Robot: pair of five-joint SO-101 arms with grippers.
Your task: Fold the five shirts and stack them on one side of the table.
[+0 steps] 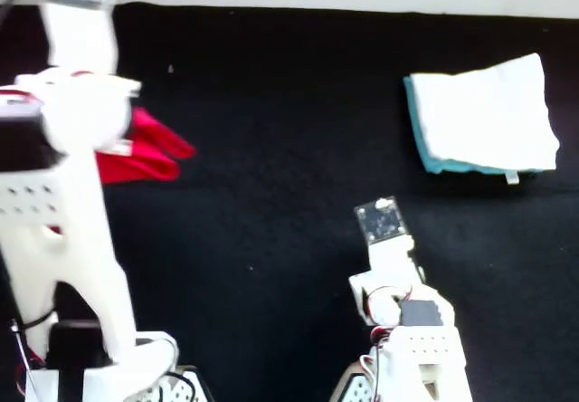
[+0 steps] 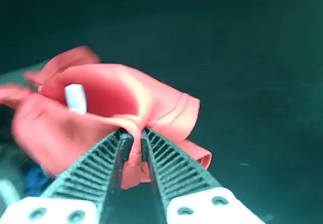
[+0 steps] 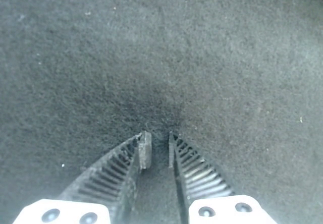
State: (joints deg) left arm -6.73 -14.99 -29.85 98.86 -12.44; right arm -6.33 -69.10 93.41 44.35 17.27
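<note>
Left tool (image 2: 135, 135) clamped on the red shirt (image 2: 116, 95), at the bench's (image 1: 289, 103) left side. Right tool (image 3: 157, 147) slightly parted, low over the bench. Folded white shirt (image 1: 484, 108) rests on teal shirt (image 1: 421, 144), far right.

Red shirt (image 2: 101, 113) crumpled (pinched in left hand (image 2: 135, 136)); white shirt (image 1: 484, 112) folded atop teal shirt (image 1: 418, 138), far rt.
</note>
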